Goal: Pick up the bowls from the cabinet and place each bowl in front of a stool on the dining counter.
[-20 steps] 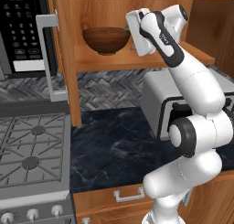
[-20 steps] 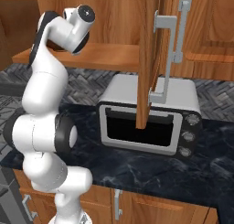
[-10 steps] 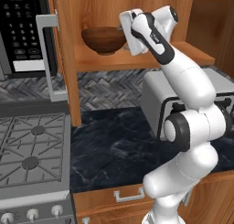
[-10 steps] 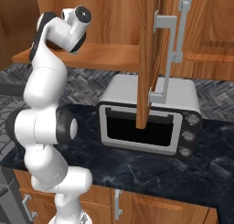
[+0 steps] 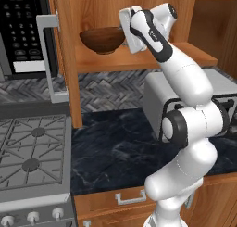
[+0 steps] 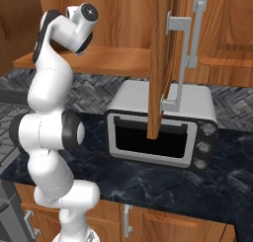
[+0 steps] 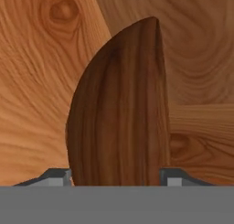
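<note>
A dark brown wooden bowl [image 5: 102,38] sits on the shelf of the open cabinet [image 5: 152,60], upright and toward its left side. My gripper [image 5: 122,35] reaches in from the right at the bowl's right rim. In the hand view the bowl [image 7: 119,109] stands between the two fingertips [image 7: 59,176], which rest against its sides, so the gripper [image 7: 116,178] is shut on the bowl. The bowl still rests on the shelf. The dining counter and the stools are out of view.
The cabinet's open doors [image 5: 65,59] [image 6: 160,63] with silver bar handles [image 6: 190,53] hang on either side of the arm. Below the shelf a toaster oven [image 6: 163,127] stands on the black countertop [image 5: 115,147]. A microwave [image 5: 21,31] and stove [image 5: 28,161] are at the left.
The hand has moved left along the shelf up to the wooden bowl, and the jaws have narrowed onto it.
</note>
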Robot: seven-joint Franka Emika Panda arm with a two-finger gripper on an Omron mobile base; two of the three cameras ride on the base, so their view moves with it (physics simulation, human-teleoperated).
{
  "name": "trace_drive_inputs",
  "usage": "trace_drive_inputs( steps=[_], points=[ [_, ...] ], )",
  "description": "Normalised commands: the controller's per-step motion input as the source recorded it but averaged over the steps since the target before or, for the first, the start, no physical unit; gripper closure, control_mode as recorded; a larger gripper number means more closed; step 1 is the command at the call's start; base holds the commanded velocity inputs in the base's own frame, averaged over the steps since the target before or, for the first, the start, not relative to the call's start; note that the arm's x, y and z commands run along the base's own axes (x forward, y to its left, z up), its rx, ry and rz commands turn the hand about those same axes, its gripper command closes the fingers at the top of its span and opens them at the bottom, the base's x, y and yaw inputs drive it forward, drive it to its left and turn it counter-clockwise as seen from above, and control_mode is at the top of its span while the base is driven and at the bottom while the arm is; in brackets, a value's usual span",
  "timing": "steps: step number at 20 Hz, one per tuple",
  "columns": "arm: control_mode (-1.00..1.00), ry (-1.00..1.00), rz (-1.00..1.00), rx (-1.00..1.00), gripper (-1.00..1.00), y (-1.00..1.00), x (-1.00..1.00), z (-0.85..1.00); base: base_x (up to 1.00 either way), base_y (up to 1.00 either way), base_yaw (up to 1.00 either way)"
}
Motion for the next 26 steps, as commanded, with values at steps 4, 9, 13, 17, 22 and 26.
trace_drive_inputs(
  steps=[4, 9, 13, 17, 22, 26],
  points=[
    [-1.00, 0.00, 0.00, 0.00, 1.00, 0.09, 0.01, 0.00, 0.00, 0.00, 0.00],
    [-1.00, 0.00, 0.00, 0.00, 1.00, 0.04, 0.00, 0.00, 0.00, 0.00, 0.00],
    [-1.00, 0.00, -0.02, 0.00, 1.00, 0.00, 0.00, 0.00, 0.00, 0.00, 0.00],
    [-1.00, -0.11, 0.00, 0.00, 1.00, 0.00, -0.02, -0.01, 0.00, 0.00, 0.00],
    [-1.00, -0.16, -0.02, 0.00, 1.00, 0.00, -0.43, -0.07, 0.00, 0.00, 0.00],
    [-1.00, -0.09, -0.07, 0.00, 1.00, -0.07, -0.72, -0.04, 0.00, 0.00, 0.00]
  ],
)
